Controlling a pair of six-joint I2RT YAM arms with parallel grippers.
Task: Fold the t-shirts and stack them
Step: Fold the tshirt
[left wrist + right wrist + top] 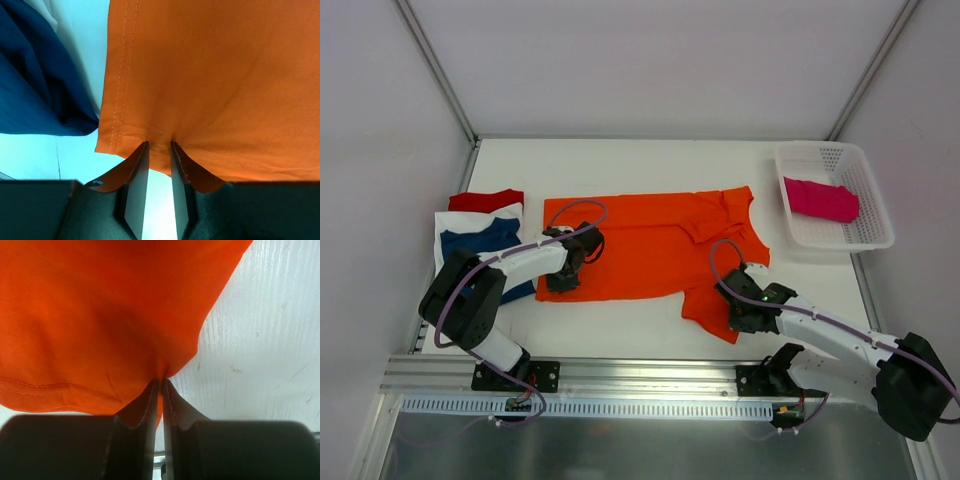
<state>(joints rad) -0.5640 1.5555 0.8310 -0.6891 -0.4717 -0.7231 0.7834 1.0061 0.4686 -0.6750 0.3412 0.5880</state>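
White tabletop (640, 165) lies under everything. Left gripper (160, 146) is closing on the near left hem corner of the orange t-shirt (650, 245), and right gripper (161, 380) is pinched shut on its near sleeve at right. Best lift both ends together, level and taut, then carry the near edge far. A navy t-shirt (485, 240) lies left.

Orange t-shirt (650, 245) was spread flat mid-table, right end was rumpled, navy t-shirt (480, 240) was stacked on white t-shirt (455, 222) at left, red t-shirt (485, 200) was tucked behind, magenta t-shirt (820, 200) was folded in basket (880, 215).
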